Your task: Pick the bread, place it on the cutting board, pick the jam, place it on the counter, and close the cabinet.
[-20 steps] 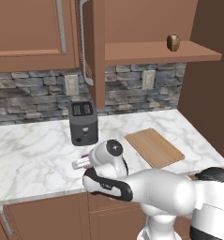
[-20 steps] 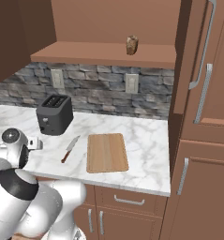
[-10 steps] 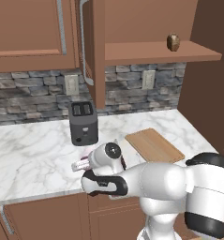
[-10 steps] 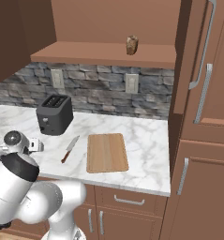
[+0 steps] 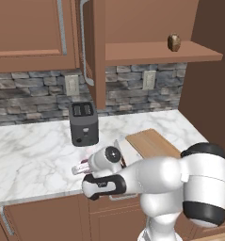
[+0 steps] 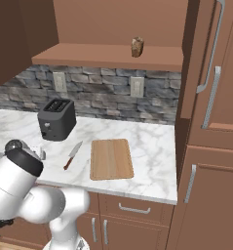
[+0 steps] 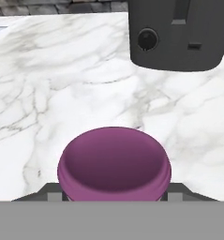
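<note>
Purple fills the lower part of our hand view: the jam (image 7: 114, 164) sits squarely between the 2 fingertips of our gripper (image 7: 114, 191), its round lid turned towards the camera; the jaws stand partly apart and press the jar from either side, so we have hold of it. Past the jar, further along the hand's line of sight, lies the counter (image 7: 62, 79), white marble with grey veins, and beyond that to the right stands the dark toaster (image 7: 179, 35) with its round knob facing us. From the left base view we see the gripper (image 5: 81, 168) low over the front part of the counter (image 5: 29, 155), the jam (image 5: 84, 165) a small pink and lilac shape at its tip; whether the jar touches the marble we cannot tell. The toaster (image 5: 83, 123) stands just behind the hand; the cutting board (image 5: 154, 143) lies flat on the marble to the hand's right, bare; a knife (image 6: 73, 155) with a red handle lies between the hand and the board. High above and well to the right of the hand, the bread (image 5: 174, 42) rests on the wooden shelf (image 5: 156, 52); the cabinet (image 5: 92, 52) door above the toaster stands open, edge-on to us.
</note>
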